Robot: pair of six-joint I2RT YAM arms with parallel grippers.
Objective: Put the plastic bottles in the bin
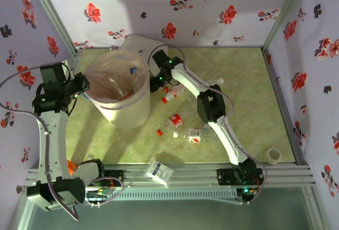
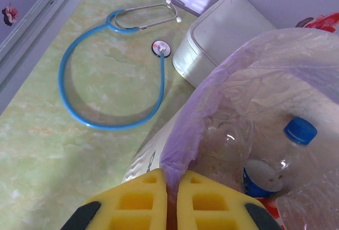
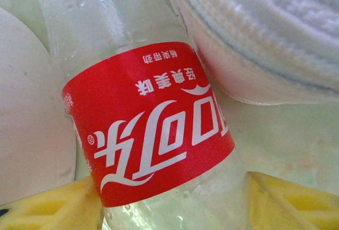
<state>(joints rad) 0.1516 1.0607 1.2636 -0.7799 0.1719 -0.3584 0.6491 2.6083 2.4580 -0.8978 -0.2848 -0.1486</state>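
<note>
The bin (image 1: 127, 114), a cream bucket with a pinkish liner bag (image 2: 183, 156), stands left of centre. My left gripper (image 2: 172, 179) is shut on the liner at the bin's left rim, and shows from above as well (image 1: 85, 84). Inside the bin lie a blue-capped bottle (image 2: 296, 145) and a clear one (image 2: 228, 140). My right gripper (image 3: 175, 198) is low beside the bin's right wall (image 1: 159, 84), with its yellow fingers (image 3: 53, 206) closing in on both sides of a red-labelled plastic bottle (image 3: 148, 134). More bottles lie on the table (image 1: 175, 120), (image 1: 193, 134), (image 1: 174, 93).
A blue stethoscope (image 2: 106, 81) lies on the green table behind the bin, next to a silvery-white box (image 2: 212, 44). A white-and-blue carton (image 1: 160, 171) rests on the front rail. A tape roll (image 1: 273, 156) sits at the front right. Flowered walls enclose three sides.
</note>
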